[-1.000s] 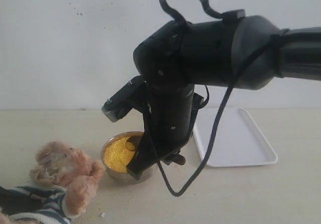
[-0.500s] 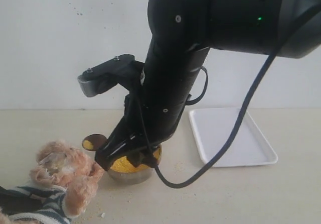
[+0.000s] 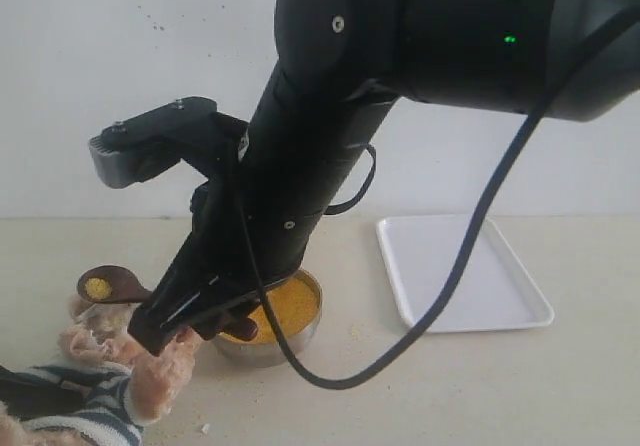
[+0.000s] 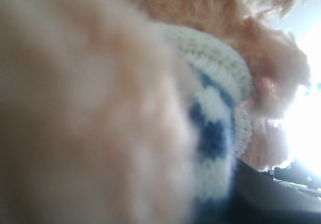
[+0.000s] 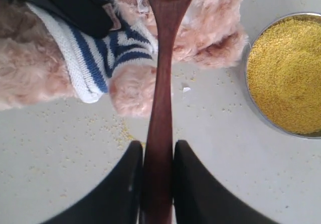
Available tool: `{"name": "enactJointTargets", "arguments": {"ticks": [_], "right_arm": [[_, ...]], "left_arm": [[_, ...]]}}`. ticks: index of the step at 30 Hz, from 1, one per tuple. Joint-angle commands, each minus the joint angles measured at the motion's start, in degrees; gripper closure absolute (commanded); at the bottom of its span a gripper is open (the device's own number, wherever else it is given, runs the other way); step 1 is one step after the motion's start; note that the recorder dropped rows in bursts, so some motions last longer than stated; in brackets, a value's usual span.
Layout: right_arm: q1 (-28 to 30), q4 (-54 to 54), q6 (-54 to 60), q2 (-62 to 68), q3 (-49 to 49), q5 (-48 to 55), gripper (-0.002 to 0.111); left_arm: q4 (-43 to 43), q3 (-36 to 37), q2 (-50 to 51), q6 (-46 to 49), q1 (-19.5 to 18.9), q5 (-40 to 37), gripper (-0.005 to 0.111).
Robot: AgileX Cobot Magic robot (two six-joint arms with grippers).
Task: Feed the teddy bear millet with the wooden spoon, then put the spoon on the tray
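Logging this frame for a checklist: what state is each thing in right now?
wooden spoon: gripped by the right gripper, a little millet in it, at the teddy bear's head.
steel bowl: upright, full of millet.
teddy bear: lying beside the bowl.
tray: flat on the table, visible part bare.

We note fuzzy light-brown plush teddy bear (image 5: 210, 33), shirt (image 5: 95, 58) in navy-and-white stripes. We see fine millet (image 5: 286, 73) bright yellow, in round silver steel bowl (image 3: 305, 334). Slim wooden spoon (image 5: 161, 108) dark reddish-brown, yellow dab in its scoop. Flat rectangular plastic tray (image 3: 465, 266) plain white. Bulky robot arm (image 3: 330, 166) glossy black. We find tabletop (image 3: 520, 386) pale beige, speckled yellow; wall (image 3: 100, 66) off-white.
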State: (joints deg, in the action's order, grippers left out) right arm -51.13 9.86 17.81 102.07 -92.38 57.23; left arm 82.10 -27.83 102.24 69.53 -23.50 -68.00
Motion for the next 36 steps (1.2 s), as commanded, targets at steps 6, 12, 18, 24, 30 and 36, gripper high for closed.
{"name": "enactJointTargets", "arguments": {"ticks": [6, 12, 18, 24, 30, 36], "right_arm": [[-6.08, -15.84, -0.96, 0.15, -0.32, -2.76, 0.109], [-9.5, -29.72, -7.85, 2.07, -0.32, -3.6, 0.109], [-12.8, -37.93, -9.18, 3.86, -0.32, -1.18, 0.109], [-15.58, -47.14, -15.07, 5.2, -0.32, -0.78, 0.109], [-17.42, -49.81, -14.69, 5.54, -0.32, 2.25, 0.109], [-17.42, -51.46, -15.31, 5.9, -0.32, 4.96, 0.109]], "left_arm": [[0.98, 0.28, -0.74, 0.34, 0.22, -1.96, 0.103], [0.98, 0.28, -0.74, 0.34, 0.22, -1.96, 0.103], [1.09, 0.28, -0.74, 0.34, 0.22, -1.96, 0.103], [0.99, 0.28, -0.74, 0.34, 0.22, -1.96, 0.103], [1.11, 0.28, -0.74, 0.34, 0.22, -1.96, 0.103], [1.21, 0.28, -0.74, 0.34, 0.22, -1.96, 0.103]]}}
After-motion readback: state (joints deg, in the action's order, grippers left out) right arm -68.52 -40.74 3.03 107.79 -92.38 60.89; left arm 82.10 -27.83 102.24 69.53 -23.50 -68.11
